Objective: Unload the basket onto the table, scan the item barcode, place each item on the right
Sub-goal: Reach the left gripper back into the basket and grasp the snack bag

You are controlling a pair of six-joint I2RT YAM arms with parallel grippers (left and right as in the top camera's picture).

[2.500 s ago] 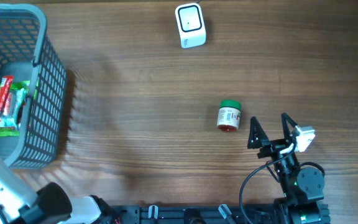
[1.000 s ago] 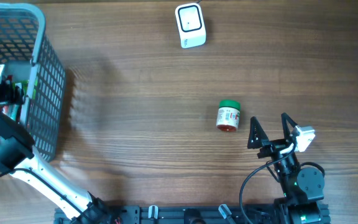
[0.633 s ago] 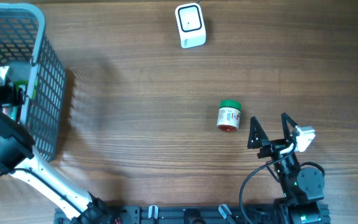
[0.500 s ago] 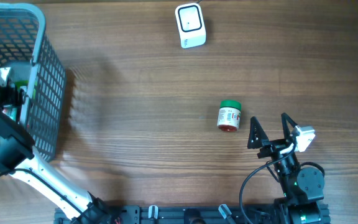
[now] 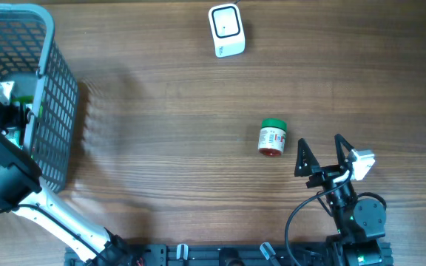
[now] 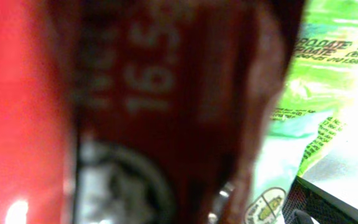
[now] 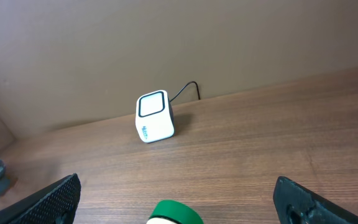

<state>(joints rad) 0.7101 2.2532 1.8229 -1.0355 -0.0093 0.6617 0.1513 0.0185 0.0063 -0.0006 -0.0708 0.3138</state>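
Fingers on my right gripper (image 5: 319,142) are standing wide apart and holding nothing, hovering well above the wooden table (image 5: 161,111). Below and beyond its left fingertip, not touching, the small jar (image 5: 273,138) is lying on its side, green cap pointing toward the white scanner (image 5: 226,29), which is sitting well apart at the far edge. On my other side, the left gripper (image 5: 4,109) is reaching down inside the grey basket (image 5: 46,44), spread as wide as it goes. The red packet (image 6: 135,112) is filling my left wrist view, blurred, with the green packet (image 6: 328,62) showing beside it; whether my fingers are touching the red one I cannot tell
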